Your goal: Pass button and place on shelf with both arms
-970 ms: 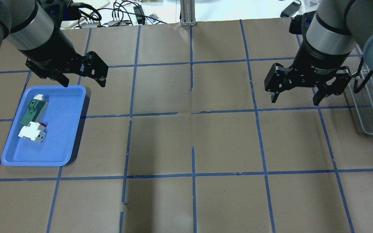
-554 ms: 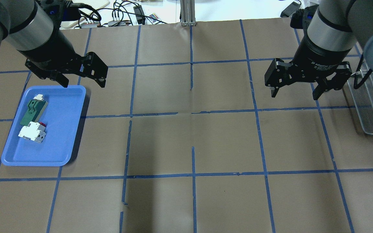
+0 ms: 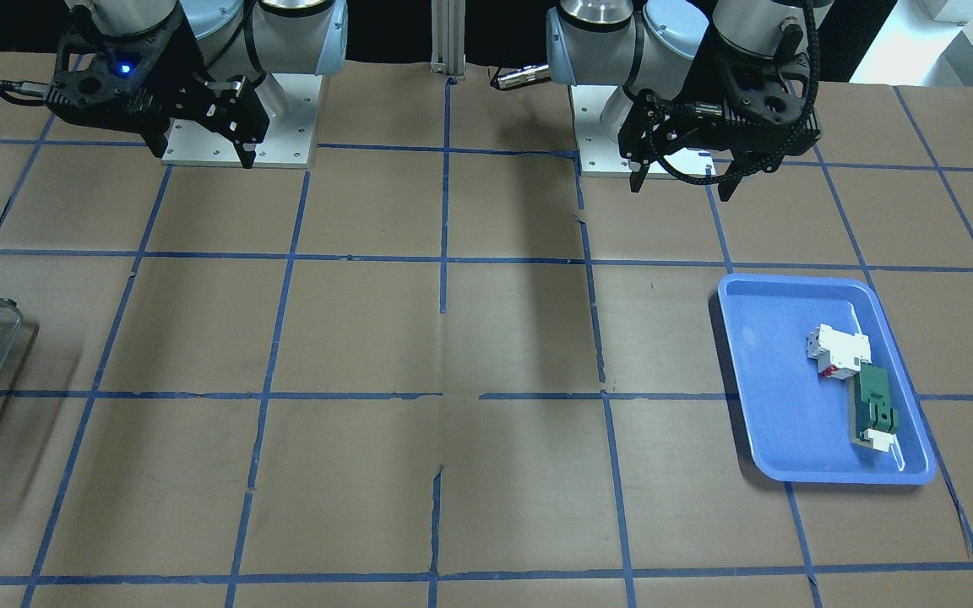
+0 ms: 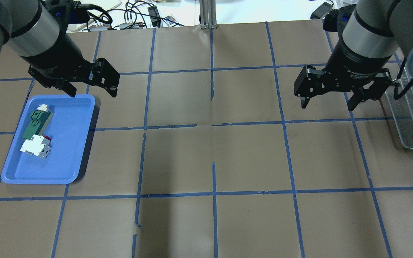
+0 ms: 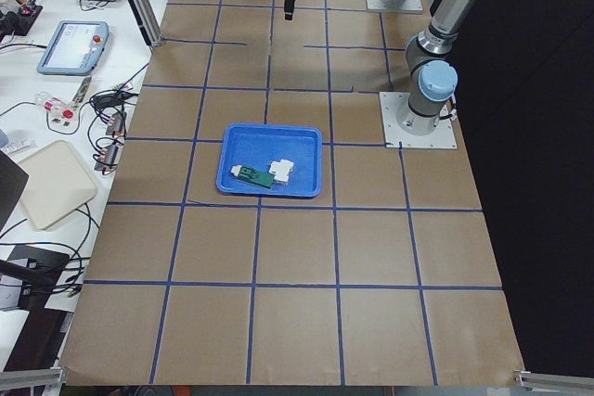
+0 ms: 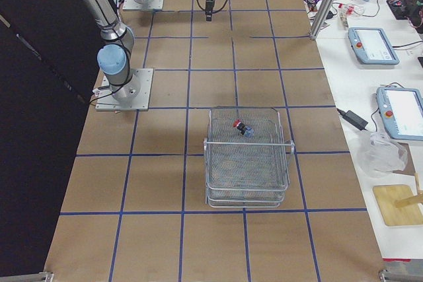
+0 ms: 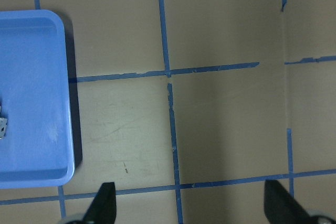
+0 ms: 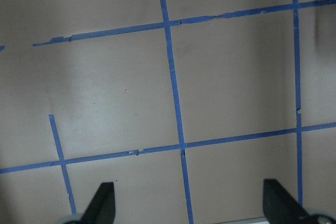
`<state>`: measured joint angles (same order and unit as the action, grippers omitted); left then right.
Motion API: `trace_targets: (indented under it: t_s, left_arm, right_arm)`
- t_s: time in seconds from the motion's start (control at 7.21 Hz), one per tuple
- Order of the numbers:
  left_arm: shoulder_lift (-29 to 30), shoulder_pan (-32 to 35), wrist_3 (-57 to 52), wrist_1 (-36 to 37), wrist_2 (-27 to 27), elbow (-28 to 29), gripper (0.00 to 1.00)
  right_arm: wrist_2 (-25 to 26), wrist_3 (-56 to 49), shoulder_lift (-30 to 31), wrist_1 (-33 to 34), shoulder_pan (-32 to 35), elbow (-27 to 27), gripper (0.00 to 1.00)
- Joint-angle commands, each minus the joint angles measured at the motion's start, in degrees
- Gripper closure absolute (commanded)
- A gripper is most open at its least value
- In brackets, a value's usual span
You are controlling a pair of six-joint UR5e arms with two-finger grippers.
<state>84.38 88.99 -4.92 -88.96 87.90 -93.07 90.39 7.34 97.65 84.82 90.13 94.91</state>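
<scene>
Left claw (image 4: 92, 92) and right claw (image 4: 327, 106) agape, empty; button (image 6: 240, 126) on wire shelf (image 6: 251, 170); looks finished, needs only parking.

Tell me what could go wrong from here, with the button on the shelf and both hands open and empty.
1. The button seems to lie on its side on the top mesh tray of the shelf, not far from one edge. A knock to the rack could roll it off.
2. The right hand hangs close to the shelf, and the black cable loop at its wrist overlaps the wire rim in the overhead view. It might snag when that arm moves.
</scene>
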Motion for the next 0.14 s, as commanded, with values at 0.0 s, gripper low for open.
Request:
trace_targets:
  t_s: [0.0]
  left_arm:
    - [0.0, 0.0, 0.0, 0.0, -0.1, 0.0, 0.0]
  right_arm:
    - [-0.3, 0.0, 0.2, 0.0, 0.0, 0.1, 0.0]
